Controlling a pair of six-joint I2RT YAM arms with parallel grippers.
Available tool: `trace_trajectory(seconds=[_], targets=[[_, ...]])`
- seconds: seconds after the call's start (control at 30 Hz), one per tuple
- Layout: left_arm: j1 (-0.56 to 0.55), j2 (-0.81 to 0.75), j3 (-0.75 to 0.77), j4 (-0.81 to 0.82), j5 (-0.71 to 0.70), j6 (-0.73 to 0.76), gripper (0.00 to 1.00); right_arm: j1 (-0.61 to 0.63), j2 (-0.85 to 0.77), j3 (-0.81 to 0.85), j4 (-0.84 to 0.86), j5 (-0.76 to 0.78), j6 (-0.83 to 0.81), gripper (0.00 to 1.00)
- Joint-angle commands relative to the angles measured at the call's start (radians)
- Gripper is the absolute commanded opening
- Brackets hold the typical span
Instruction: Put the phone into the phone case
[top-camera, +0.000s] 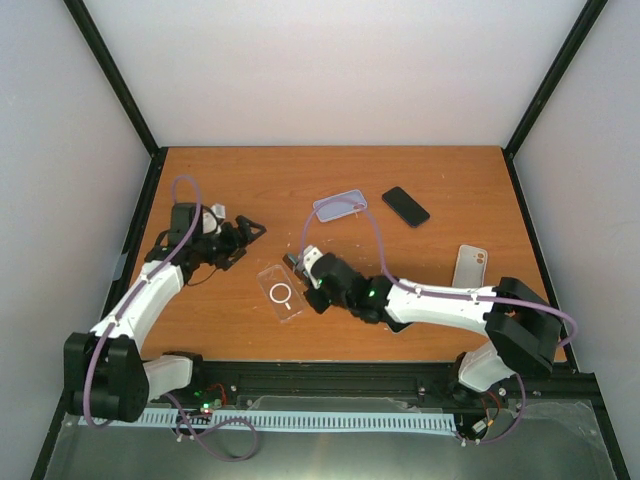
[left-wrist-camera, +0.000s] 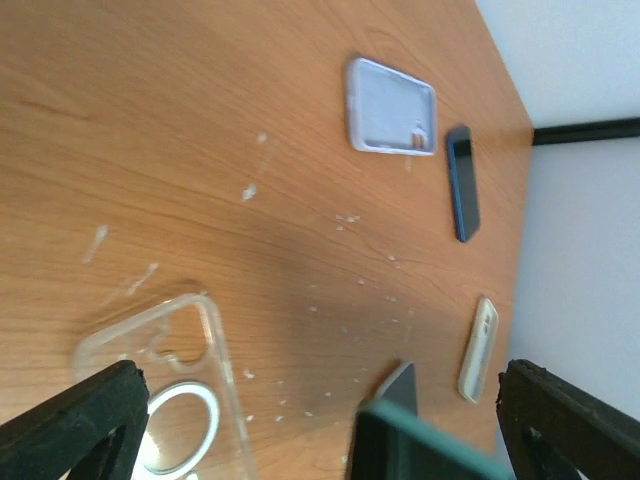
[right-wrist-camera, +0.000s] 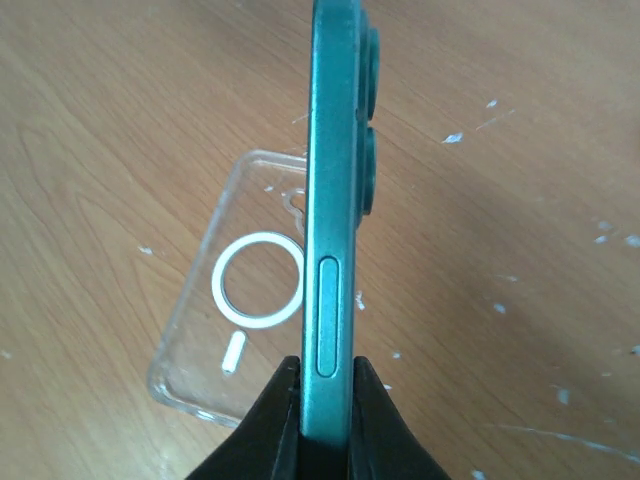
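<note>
My right end effector (right-wrist-camera: 325, 388) is clamped tight on one end of the green phone (right-wrist-camera: 330, 200), holding it edge-on above the table (right-wrist-camera: 520, 250); the clear phone case (right-wrist-camera: 195, 350) lies flat on the table close beneath it; my left end effector (top-camera: 243, 240) is spread wide, gripping nothing.

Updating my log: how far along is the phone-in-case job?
Done: the green phone is pinched in the right gripper. In hand: it is held edge-on by the clear case. Left: lay it flat and press it in; the case lies empty.
</note>
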Motion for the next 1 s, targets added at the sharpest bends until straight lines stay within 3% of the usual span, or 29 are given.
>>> trace_trajectory(seconds=[0.0, 0.07, 0.27, 0.53, 0.97], targets=[[0.042, -0.051, -0.082, 0.011, -0.047, 0.047, 0.94, -0.097, 0.024, 0.022, 0.105, -0.359, 0.228, 0.03], [0.052, -0.051, -0.121, 0.038, -0.023, 0.051, 0.89, -0.116, 0.066, 0.041, 0.127, -0.471, 0.285, 0.03], [0.052, -0.028, -0.218, 0.136, 0.025, 0.053, 0.81, -0.133, 0.248, 0.169, 0.095, -0.602, 0.385, 0.03], [0.052, 0.038, -0.272, 0.236, 0.086, 0.053, 0.75, -0.180, 0.404, 0.239, 0.084, -0.669, 0.489, 0.03], [0.052, 0.183, -0.327, 0.357, 0.127, 0.029, 0.67, -0.187, 0.508, 0.254, 0.107, -0.673, 0.541, 0.04]])
